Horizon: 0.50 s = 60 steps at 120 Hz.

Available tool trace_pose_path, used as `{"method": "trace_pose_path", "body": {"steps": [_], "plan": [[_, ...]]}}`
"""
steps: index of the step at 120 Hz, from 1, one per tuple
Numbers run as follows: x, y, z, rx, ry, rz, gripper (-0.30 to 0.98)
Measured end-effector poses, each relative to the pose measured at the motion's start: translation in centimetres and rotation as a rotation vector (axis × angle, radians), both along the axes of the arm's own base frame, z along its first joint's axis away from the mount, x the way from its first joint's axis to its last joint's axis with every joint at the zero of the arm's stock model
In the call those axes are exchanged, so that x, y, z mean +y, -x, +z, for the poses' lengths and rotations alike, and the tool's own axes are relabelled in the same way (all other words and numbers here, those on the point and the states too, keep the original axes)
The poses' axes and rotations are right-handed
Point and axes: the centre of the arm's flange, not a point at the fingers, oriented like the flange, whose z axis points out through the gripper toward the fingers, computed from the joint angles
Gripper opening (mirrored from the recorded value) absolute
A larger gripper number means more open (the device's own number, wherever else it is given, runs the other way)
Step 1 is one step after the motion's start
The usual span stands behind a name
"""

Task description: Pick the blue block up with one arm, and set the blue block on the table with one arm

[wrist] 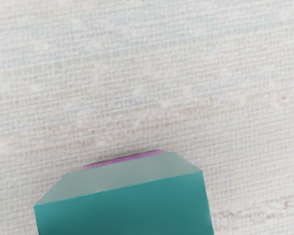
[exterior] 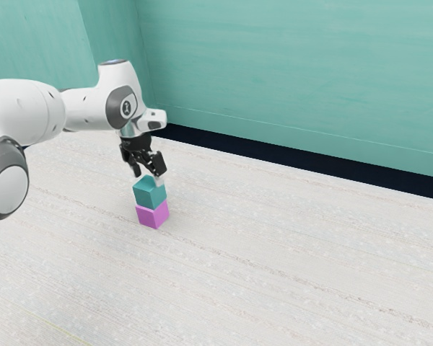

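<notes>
Gripper released, just over the stacked blue block.
Its fingers stand apart; at six o'clock from them in the exterior view, the block is sharp-edged, plain, deep teal, one face paler grey-green in the wrist view. It rests on the pink block, itself at six o'clock, on the pale, streaked table.

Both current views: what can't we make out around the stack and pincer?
- Purple block's top face: exterior view, hidden by the teal block.
- Most of the purple block: wrist view, behind the teal block.
- Rest of the teal block: wrist view, cut off by the lower edge.
- Whether the pincer touches the teal block: exterior view, contact too small to tell.
</notes>
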Motion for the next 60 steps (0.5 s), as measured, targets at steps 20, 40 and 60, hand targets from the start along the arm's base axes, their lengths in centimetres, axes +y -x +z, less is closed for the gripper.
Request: {"method": "trace_pose_path", "body": {"steps": [20,40,60], "plan": [[0.2,-0.1,-0.5,-0.005,0.000,-0.036,0.69],[1.2,-0.3,-0.9,-0.009,-0.016,0.005,0.69],[1.2,-0.7,-1.2,-0.028,-0.024,0.053,0.69]]}}
